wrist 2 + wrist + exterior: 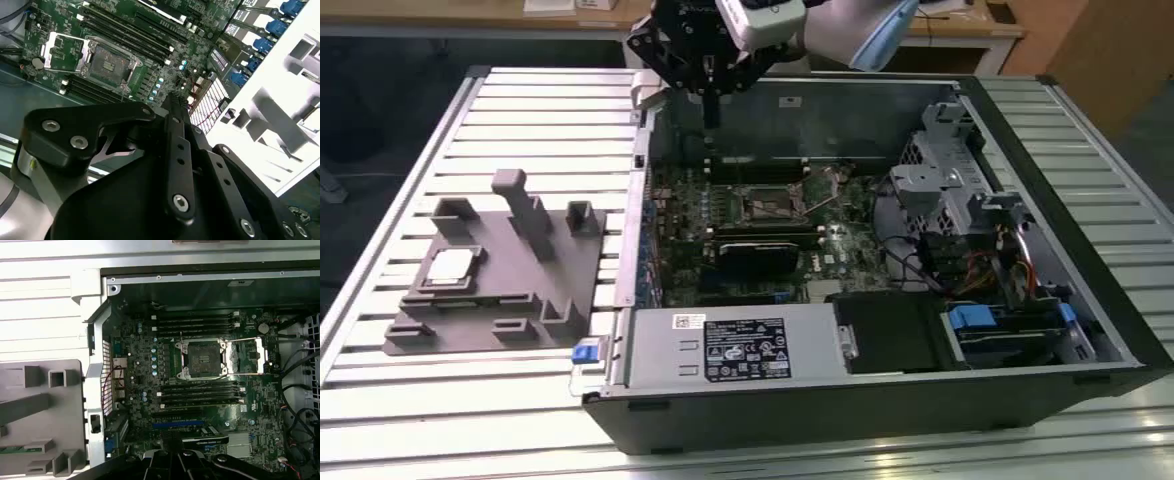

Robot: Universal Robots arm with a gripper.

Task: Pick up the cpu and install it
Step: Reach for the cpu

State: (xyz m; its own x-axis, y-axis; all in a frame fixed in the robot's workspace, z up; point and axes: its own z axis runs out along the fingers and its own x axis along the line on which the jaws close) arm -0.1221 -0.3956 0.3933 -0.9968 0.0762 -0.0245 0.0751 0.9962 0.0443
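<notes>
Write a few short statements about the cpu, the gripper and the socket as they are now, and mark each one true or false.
1. The cpu lies on the grey fixture plate, outside the computer case. True.
2. The gripper is holding the cpu. False: it carries nothing, and the cpu is still on the plate.
3. The socket on the motherboard is empty and its cover frame is swung open. True.
4. The gripper hangs directly above the fixture plate. False: in the exterior view it hangs over the far side of the open case, to the right of the plate.
</notes>
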